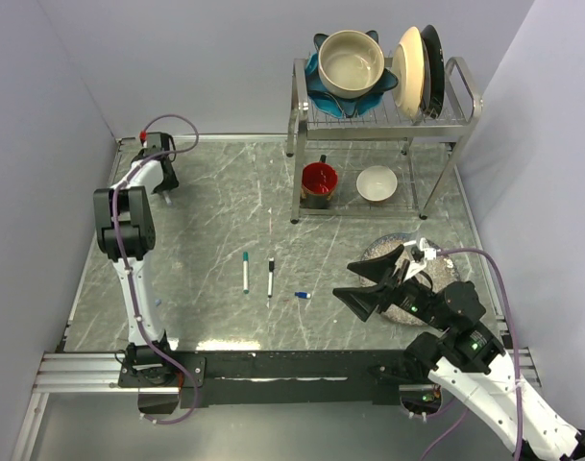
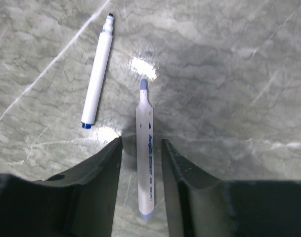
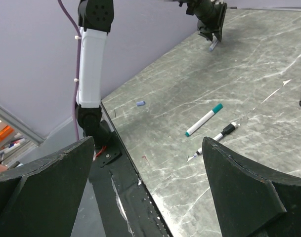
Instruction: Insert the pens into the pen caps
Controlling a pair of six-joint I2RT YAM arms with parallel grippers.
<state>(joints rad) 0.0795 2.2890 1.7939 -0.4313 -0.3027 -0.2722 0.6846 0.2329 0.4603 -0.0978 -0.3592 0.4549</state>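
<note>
In the left wrist view a white pen (image 2: 145, 158) with a blue tip lies on the marble table between my left gripper's (image 2: 141, 140) fingers. A thin gap shows on each side, so the jaws stand open around it. A second white pen (image 2: 97, 74) lies just to its left. My left gripper (image 1: 165, 187) is at the far left corner. A teal-capped pen (image 1: 245, 271) and a black-ended pen (image 1: 270, 277) lie mid-table, with a small blue cap (image 1: 303, 295) to their right. Another blue cap (image 3: 141, 103) lies near the left edge. My right gripper (image 1: 343, 279) hovers wide open and empty.
A metal dish rack (image 1: 465, 91) at the back right holds bowls and plates. Under it stand a red mug (image 1: 319, 182) and a white bowl (image 1: 377, 182). A speckled plate (image 1: 383, 248) lies beneath my right arm. Walls close in on the left and back.
</note>
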